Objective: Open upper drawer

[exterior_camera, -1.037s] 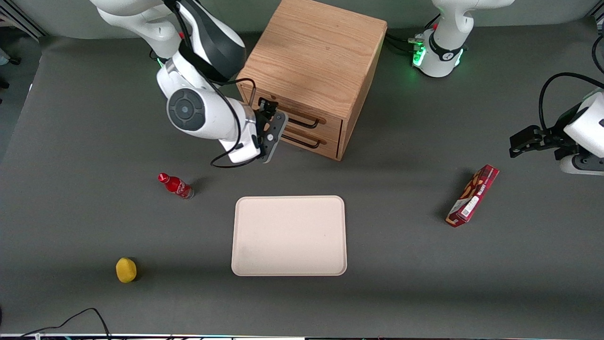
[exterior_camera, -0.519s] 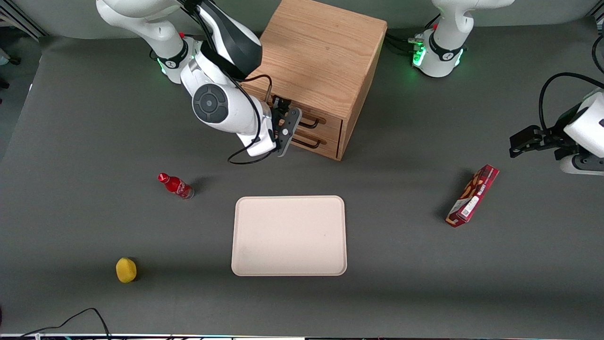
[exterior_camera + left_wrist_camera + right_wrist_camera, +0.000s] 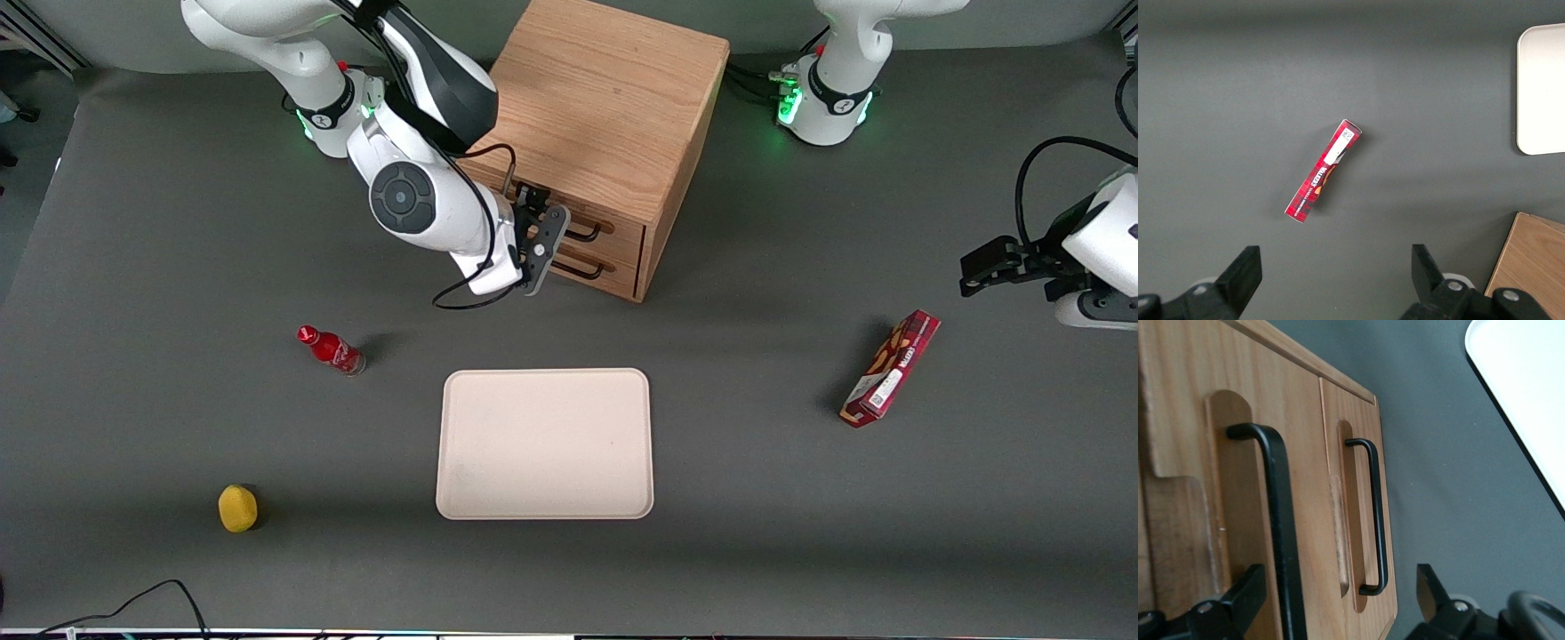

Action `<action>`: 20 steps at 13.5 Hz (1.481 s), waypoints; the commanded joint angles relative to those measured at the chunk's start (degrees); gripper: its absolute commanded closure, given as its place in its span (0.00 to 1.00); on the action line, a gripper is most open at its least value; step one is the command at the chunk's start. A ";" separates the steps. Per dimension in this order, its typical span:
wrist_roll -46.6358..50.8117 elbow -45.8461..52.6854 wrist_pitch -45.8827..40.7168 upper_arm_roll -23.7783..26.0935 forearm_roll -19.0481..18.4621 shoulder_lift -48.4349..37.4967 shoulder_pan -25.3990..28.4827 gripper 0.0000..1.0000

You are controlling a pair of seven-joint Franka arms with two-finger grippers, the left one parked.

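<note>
The oak cabinet [image 3: 596,107] stands at the back of the table. Its upper drawer [image 3: 625,233] carries a thin black wire handle [image 3: 587,235] and its front sits level with the lower drawer [image 3: 615,268]. My right gripper [image 3: 542,242] is right in front of the drawer fronts, at the handles' working-arm end. In the right wrist view the gripper [image 3: 1335,607] is open. The upper drawer's handle [image 3: 1278,507] runs between the two fingers, close to one fingertip [image 3: 1238,600] and apart from it. The lower drawer's handle [image 3: 1377,513] is farther off.
A cream tray [image 3: 544,443] lies nearer the front camera than the cabinet. A small red bottle [image 3: 331,349] and a yellow object [image 3: 237,508] lie toward the working arm's end. A red box [image 3: 891,368] lies toward the parked arm's end.
The right arm has swung toward the cabinet, bringing the gripper up to the drawer handles. It has barely moved in the last half second.
</note>
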 commanded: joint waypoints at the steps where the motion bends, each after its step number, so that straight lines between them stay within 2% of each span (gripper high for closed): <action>1: 0.18 0.56 1.17 -0.44 -2.92 1.70 -0.74 0.00; 4: 0.62 4.94 0.65 -0.88 -3.46 4.77 -1.62 0.00; 8: -0.34 8.81 -0.66 -3.95 -4.51 6.89 -1.62 0.00; 10: -0.96 14.42 -5.04 -6.15 -6.44 9.25 -1.54 0.00; 12: -1.23 19.00 -7.87 -8.33 -6.63 11.19 -1.54 0.00; 16: -4.91 21.12 -8.06 -12.12 -8.29 13.65 -1.53 0.00; 18: -5.53 26.55 -10.59 -13.26 -9.78 16.37 -1.54 0.00; 20: -8.07 34.71 -15.59 -15.54 -9.62 19.62 -1.54 0.00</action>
